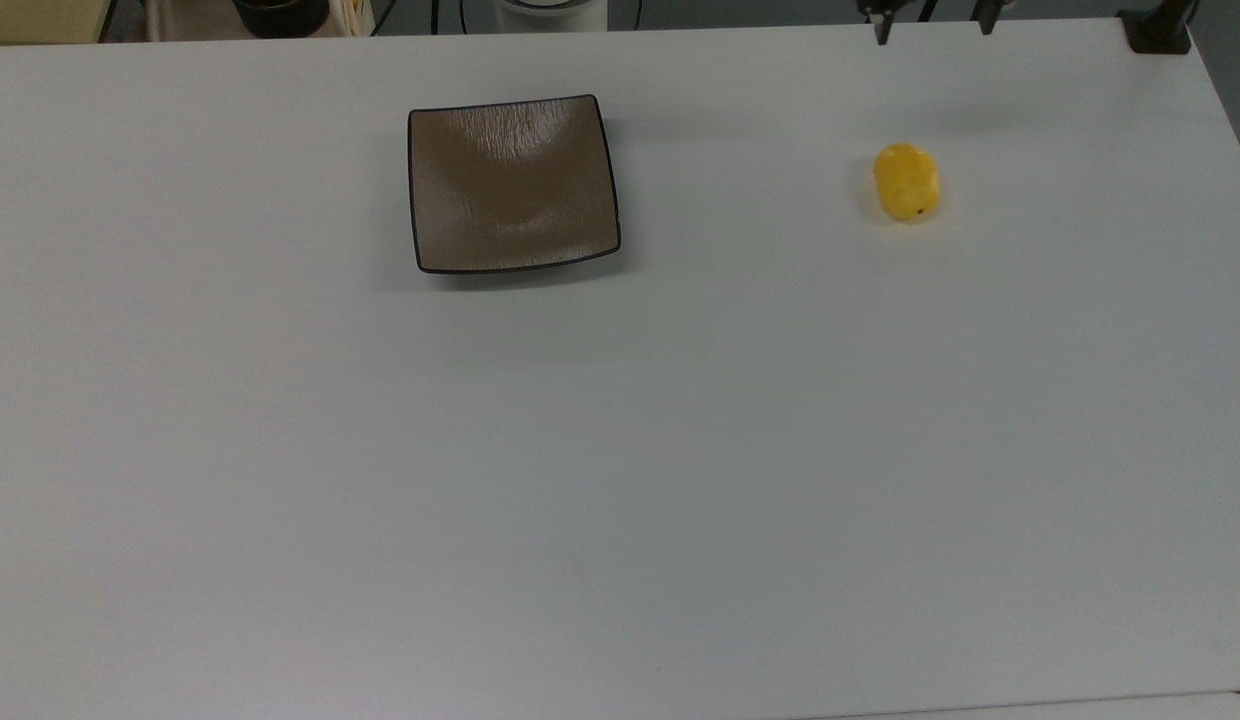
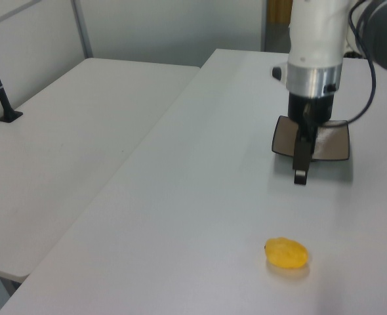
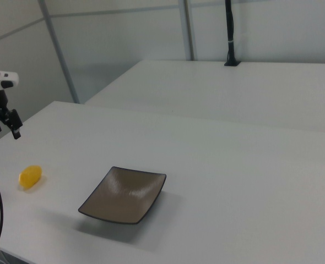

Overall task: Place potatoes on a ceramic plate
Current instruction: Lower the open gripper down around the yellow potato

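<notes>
Bright yellow potato (image 1: 907, 181) – brown-grey, black-rimmed plate (image 1: 513, 184) – white table (image 1: 620, 450)

The arm (image 2: 318, 29) wears a smooth white shell, round in section, that ends in a broad band of brushed silver metal. A small black knob sticks out from the shell just above that band. Below the band sits a black mount carrying the gripper (image 2: 301, 172), whose fingers (image 2: 302, 154) are slim, dark and flat. A thin black cable (image 2: 370, 72) loops from the grey joint to the mount.
</notes>
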Robot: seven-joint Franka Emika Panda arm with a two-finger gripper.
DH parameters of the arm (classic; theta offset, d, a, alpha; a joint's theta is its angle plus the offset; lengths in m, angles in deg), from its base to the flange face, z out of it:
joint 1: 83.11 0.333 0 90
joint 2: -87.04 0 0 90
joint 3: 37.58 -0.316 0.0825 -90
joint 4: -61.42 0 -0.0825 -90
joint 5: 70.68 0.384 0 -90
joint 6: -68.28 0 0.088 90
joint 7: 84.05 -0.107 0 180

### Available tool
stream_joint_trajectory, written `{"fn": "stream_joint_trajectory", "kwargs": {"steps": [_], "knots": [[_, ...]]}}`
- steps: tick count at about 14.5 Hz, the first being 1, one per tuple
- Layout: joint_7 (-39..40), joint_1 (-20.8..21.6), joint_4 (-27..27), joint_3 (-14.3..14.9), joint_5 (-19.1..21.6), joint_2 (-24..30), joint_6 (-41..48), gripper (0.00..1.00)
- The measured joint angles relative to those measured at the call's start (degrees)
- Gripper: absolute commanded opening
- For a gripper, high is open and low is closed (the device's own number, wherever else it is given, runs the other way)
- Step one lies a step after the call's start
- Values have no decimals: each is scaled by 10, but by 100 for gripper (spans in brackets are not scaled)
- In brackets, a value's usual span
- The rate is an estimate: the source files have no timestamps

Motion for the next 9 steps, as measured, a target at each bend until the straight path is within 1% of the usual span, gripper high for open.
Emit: {"fn": "stream_joint_trajectory", "kwargs": {"steps": [3, 9], "knots": [[-22, 22, 0, -3, -5, -39, -23, 100], [-23, 25, -3, -2, -27, -103, -64, 100]]}}
